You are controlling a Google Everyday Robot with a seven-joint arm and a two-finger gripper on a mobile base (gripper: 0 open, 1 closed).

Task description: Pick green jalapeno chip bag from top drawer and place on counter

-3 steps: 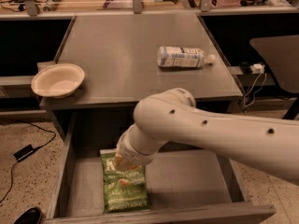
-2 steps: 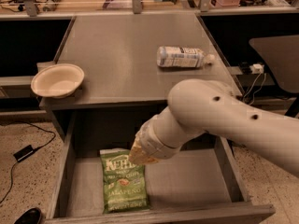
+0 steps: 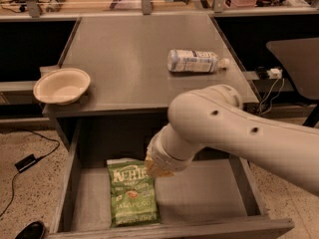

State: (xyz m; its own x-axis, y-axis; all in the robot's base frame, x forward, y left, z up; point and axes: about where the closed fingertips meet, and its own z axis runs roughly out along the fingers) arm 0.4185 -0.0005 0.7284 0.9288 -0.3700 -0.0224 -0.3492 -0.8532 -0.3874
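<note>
Green jalapeno chip bag lies flat and face up on the floor of the open top drawer, toward 7 o'clock in it, its lower edge near the front wall. From where I stand the robot's thick white arm comes in from 4 o'clock, bends at a rounded elbow just below the front edge of the counter, and angles down toward 7 o'clock into the drawer. The gripper sits at the end of that wrist, at about 1 o'clock from the bag's middle, by its upper right corner; it grasps nothing. On the counter, a paper bowl rests at 9 o'clock and a clear plastic bottle lies on its side at 2 o'clock.
</note>
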